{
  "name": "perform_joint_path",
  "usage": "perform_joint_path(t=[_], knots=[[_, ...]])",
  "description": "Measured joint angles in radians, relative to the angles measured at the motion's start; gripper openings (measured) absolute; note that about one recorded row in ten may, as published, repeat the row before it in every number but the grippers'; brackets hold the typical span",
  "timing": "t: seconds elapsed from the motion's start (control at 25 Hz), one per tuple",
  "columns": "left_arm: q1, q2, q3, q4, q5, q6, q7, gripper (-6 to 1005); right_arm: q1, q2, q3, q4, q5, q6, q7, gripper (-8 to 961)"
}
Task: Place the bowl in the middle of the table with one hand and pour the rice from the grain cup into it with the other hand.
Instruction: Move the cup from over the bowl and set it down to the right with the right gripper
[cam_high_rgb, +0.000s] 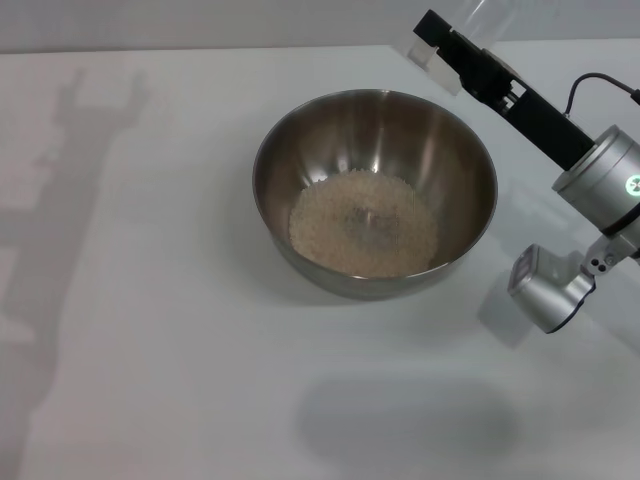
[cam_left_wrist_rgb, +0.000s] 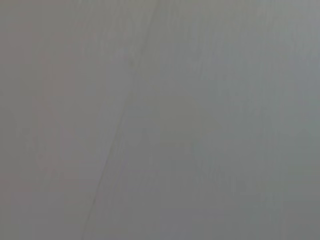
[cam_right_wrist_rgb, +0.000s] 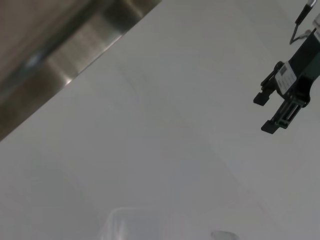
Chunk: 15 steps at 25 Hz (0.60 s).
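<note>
The bowl (cam_high_rgb: 375, 190) sits mid-surface (cam_high_rgb: 150, 300) holding the rice (cam_high_rgb: 363, 225); the right tool (cam_high_rgb: 440, 45) pinches the cup (cam_high_rgb: 490, 20) at far right; the left tool (cam_right_wrist_rgb: 275, 110) is spread. Pouring looks done.

No words, brands or numbers can be read anywhere. The one sign is a small green lit mark on the round grey joint (cam_high_rgb: 628, 184) of the right arm in the head view; its shape is too small to make out. In the right wrist view, a small white label (cam_right_wrist_rgb: 283, 73) sits on the other arm's black gripper (cam_right_wrist_rgb: 267, 113), but its print is too fine to read.
</note>
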Motion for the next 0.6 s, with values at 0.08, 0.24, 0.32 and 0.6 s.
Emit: perform_joint_path(t=[0.08,0.24,0.32,0.6], knots=[[-0.003,0.000,-0.001,0.000,0.000,0.000,-0.001,871,-0.008,0.000,0.011,0.005,0.008,-0.004,0.063,10],[-0.007,-0.002,-0.002,-0.003,0.000,0.000,-0.001,871,-0.030,0.000,0.074,0.054,0.053,-0.006,0.256,10],[-0.008,-0.002,-0.003,-0.007,-0.002,0.000,-0.001,871,-0.042,0.000,0.116,0.095,0.101,0.003,0.359,10],[-0.010,-0.002,-0.004,-0.014,-0.002,0.002,-0.021,871,-0.083,0.005,0.155,0.173,0.167,0.025,0.711,11]])
